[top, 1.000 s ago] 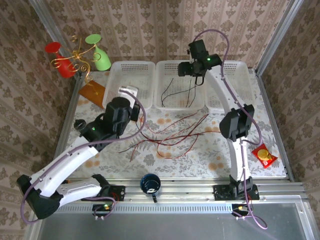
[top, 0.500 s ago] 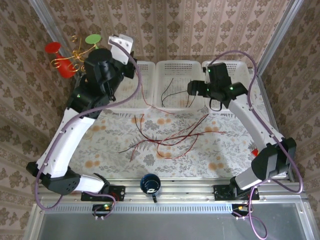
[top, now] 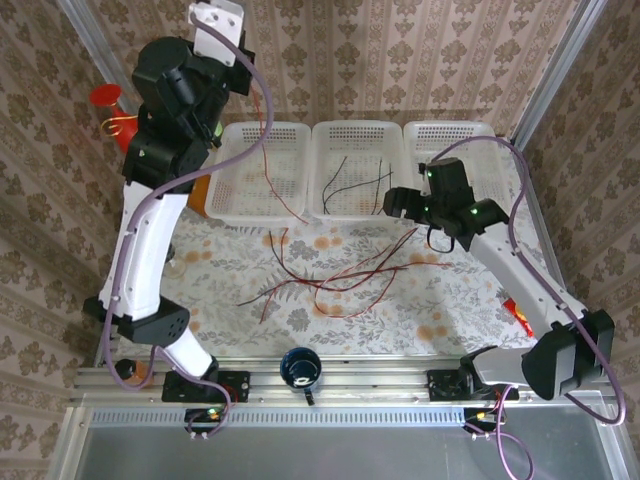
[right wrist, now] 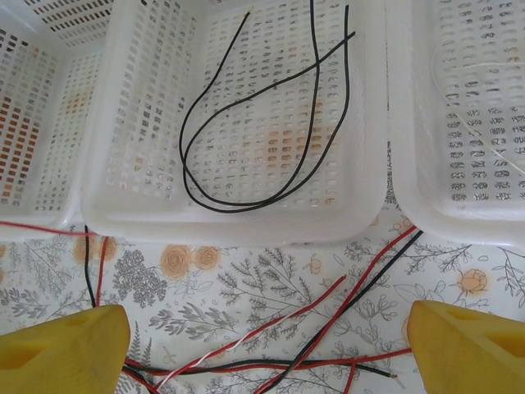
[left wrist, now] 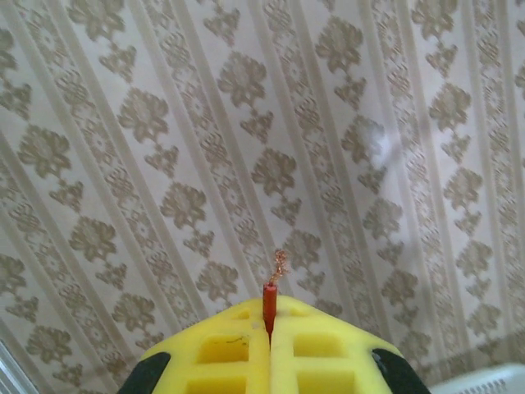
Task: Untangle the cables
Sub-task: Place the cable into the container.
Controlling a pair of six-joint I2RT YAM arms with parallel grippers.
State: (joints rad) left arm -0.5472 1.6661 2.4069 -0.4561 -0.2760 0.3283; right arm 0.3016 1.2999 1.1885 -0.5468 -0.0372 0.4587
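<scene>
While the left fingers pinch a red wire held high, likely to draw it clear of the cables tangled on the desk, the right fingers hover spread above them.

The left arm stands stretched up high, and the left gripper has its yellow pads pressed together on the end of a red wire. The right arm reaches forward with a bent elbow. The right gripper looks down, its fingers wide apart.
</scene>
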